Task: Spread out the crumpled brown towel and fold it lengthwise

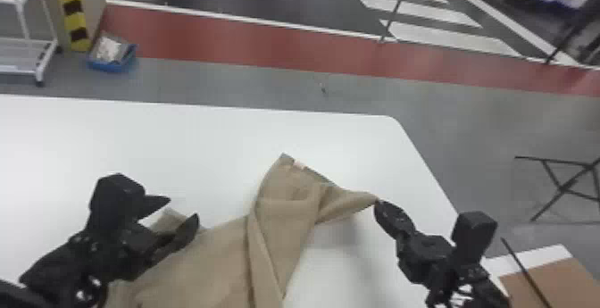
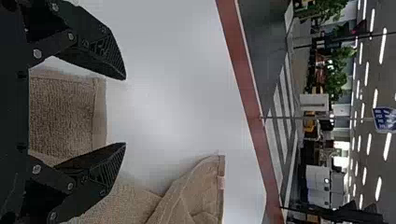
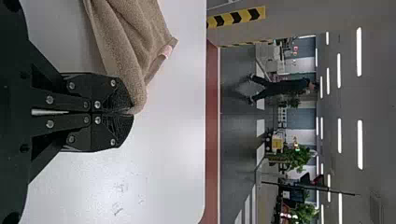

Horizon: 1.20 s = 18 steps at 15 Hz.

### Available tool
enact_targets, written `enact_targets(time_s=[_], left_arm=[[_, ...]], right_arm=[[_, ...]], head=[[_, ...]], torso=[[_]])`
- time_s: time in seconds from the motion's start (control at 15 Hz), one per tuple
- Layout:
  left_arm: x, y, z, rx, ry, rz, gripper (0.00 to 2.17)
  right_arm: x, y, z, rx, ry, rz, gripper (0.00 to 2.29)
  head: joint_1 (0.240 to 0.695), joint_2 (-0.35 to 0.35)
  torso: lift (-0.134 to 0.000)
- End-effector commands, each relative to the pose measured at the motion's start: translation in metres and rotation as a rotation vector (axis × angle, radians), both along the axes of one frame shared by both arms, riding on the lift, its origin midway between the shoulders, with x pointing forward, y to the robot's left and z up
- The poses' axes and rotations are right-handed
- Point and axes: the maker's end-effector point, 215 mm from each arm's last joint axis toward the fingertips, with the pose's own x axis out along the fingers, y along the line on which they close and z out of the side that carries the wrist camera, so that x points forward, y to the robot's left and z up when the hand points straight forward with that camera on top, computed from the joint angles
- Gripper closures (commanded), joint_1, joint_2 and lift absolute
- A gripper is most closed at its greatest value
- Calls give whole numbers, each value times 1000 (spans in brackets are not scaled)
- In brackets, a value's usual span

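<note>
The brown towel (image 1: 285, 204) lies creased on the white table, with a pale tag near its far corner. My right gripper (image 1: 378, 202) is shut on a corner of it, pulled out to the right and lifted a little. In the right wrist view the towel (image 3: 126, 42) runs into the closed tips of that gripper (image 3: 130, 112). My left gripper (image 1: 183, 208) stands open above the towel's left part. Between and behind its parted fingers, the left wrist view shows a hemmed towel edge (image 2: 99, 112) beside the open gripper (image 2: 125, 111).
The white table (image 1: 178, 142) has its rounded far right corner beyond the towel. On the floor behind stand a blue bin (image 1: 111, 57) and a white rack (image 1: 27, 43). A brown board (image 1: 553, 285) is at the lower right, below a black folding stand (image 1: 562, 186).
</note>
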Motion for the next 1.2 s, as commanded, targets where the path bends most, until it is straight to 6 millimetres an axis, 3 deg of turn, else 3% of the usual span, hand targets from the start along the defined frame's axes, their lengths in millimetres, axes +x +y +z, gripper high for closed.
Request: enact_targets(time_s=[0.0,0.47,1.13], left_arm=[[2,0,-1,10,-4,-4,667],[6,7,-4,31,5,4,667],[-1,16,-31,103,70,10,701]], right_arm=[[0,-1,0,0,-2,-2,1355],[1,0,3,-5,-11,1,1355],[1,-1,4,-5,-13,5,1355]], head=[[695,-350],[695,-350],[695,-350]], torso=[[-124],[-124],[-124]])
